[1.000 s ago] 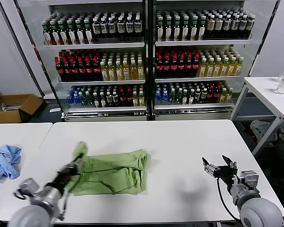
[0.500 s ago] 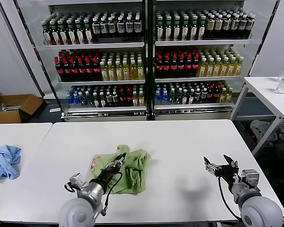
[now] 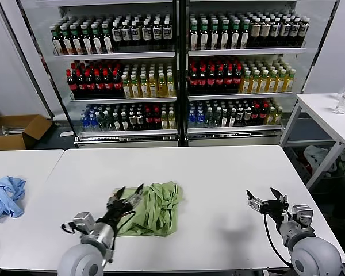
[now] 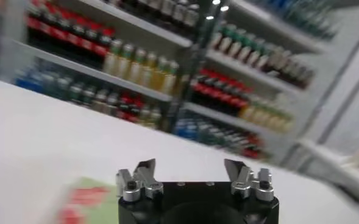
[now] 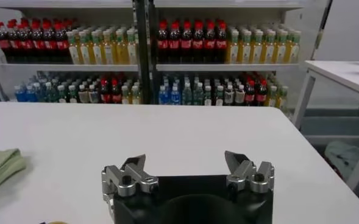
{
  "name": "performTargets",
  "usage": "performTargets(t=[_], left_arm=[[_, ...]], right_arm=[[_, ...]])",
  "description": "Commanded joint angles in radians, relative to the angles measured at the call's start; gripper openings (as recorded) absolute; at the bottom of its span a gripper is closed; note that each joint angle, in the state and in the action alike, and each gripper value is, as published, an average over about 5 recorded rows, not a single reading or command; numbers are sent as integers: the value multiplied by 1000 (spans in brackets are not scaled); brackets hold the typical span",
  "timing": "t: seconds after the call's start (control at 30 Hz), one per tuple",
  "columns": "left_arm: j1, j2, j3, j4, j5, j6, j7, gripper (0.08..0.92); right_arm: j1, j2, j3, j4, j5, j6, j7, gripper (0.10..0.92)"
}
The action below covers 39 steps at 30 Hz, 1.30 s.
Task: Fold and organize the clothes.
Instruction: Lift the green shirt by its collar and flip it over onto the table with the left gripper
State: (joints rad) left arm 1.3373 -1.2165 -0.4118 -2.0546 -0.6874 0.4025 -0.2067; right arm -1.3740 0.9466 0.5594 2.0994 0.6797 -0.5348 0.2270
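Item 1, green T-shirt (image 3: 155,208): lies bunched and rumpled on the white table (image 3: 218,172), a little left of the table's middle, toward the near edge. Half a second ago it was a flatter folded packet with its red-and-white print showing at the left end; a second ago it was spread wide with one sleeve lifted. Now the print is out of sight from the head view, and the cloth sits in ridged folds. The left wrist view shows a blurred patch of green with red marks (image 4: 85,201) just beside the gripper body.

Item 2, left gripper (image 3: 128,194): sits at the shirt's left edge, fingers spread apart with nothing between them. Half a second ago it lay across the cloth, farther right; it has since drawn back to the left and let go.

Item 3, right gripper (image 3: 265,198): hovers over bare table, well apart from the shirt on the right side, fingers parted and empty. Its place matches both earlier pictures.

Item 4, blue garment (image 3: 4,195): crumpled on the neighbouring table at far left, unchanged.

Item 5, drinks coolers (image 3: 178,75): stocked with bottles behind the table. A cardboard box (image 3: 17,131) sits on the floor at left.
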Motion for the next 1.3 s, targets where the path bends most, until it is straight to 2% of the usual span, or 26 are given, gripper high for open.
performTargets(t=[0.03,0.17,0.37,0.47,0.67,1.0,1.23,1.3], left_arm=[[33,41,-87,193,259,45,-24,771],[13,24,-71,228,229,54,-15,818],[24,15,-76,199,18,100,57,822],[25,12,-90,195,-71,127,102,793],[10,5,-124,206,-278,157,151,629],[-4,-7,-208,217,-570,142,183,343],[-9,3,-375,206,-768,131,154,144],[-8,20,-441,206,-810,134,144,115]], right_arm=[[9,6,-12,-3,-5,-1,0,823],[8,8,-9,1,-6,-1,2,823],[5,1,3,10,-3,-1,3,823],[5,-2,9,14,1,-2,4,823],[-3,-5,21,23,6,-3,5,823],[-22,-7,39,41,12,-3,6,823],[-28,-9,48,53,19,-5,9,823],[-29,-12,53,55,24,-5,9,823]])
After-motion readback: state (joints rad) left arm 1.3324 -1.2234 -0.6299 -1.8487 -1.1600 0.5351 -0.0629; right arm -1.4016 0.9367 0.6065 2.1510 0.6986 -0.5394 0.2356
